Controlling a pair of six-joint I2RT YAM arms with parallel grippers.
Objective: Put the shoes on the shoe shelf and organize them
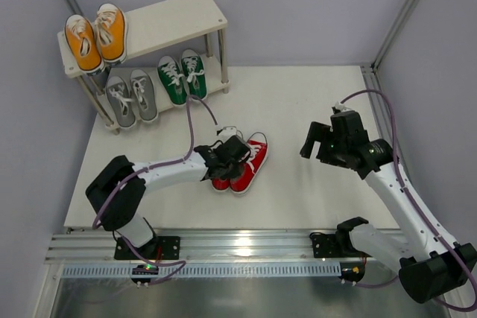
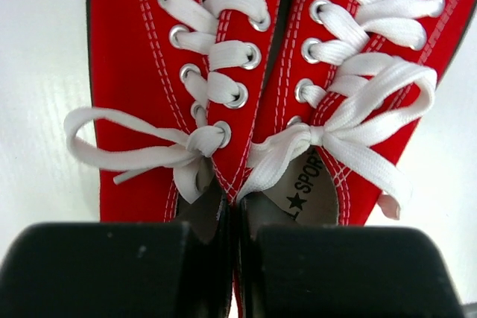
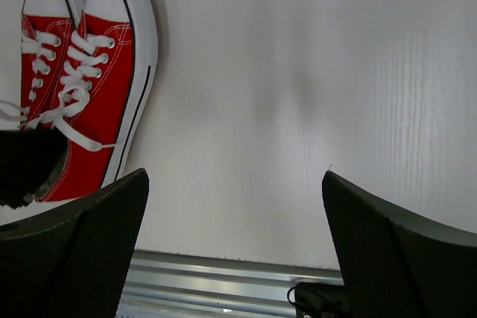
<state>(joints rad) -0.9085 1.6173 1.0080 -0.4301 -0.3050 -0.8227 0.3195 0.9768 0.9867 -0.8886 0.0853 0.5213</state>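
the shoe shelf (image 1: 175, 24) stands in the upper left of the top view, at the far left corner of the white table (image 1: 313, 94), its boards running on a slant from lower left to upper right. the orange sneakers (image 1: 97, 35) sit side by side at the left end of the top board, and the right half of that board shows bare pale wood out to its rounded edge. on the lower board the grey sneakers (image 1: 133, 96) take the left half and the green sneakers (image 1: 182, 76) the right, the two pairs just beside each other. the red sneakers (image 1: 250, 161) lie on the table at centre left of the frame, well apart from the shelf and well in from the near table edge and its metal rail, toes aimed to the upper right. the left gripper (image 1: 223, 156) is down over their heel ends; in the left wrist view its claw (image 2: 237, 229) is pinched narrow, holding the two inner collars of the red pair (image 2: 141, 72) pressed together between the black fingers (image 2: 112, 269). the right gripper (image 1: 328, 139) hangs over the right half of the table, apart from every shoe; its wrist view shows the claw (image 3: 235, 243) spread wide with white tabletop between the fingers, and the red pair (image 3: 104, 87) in the upper left corner of that frame.
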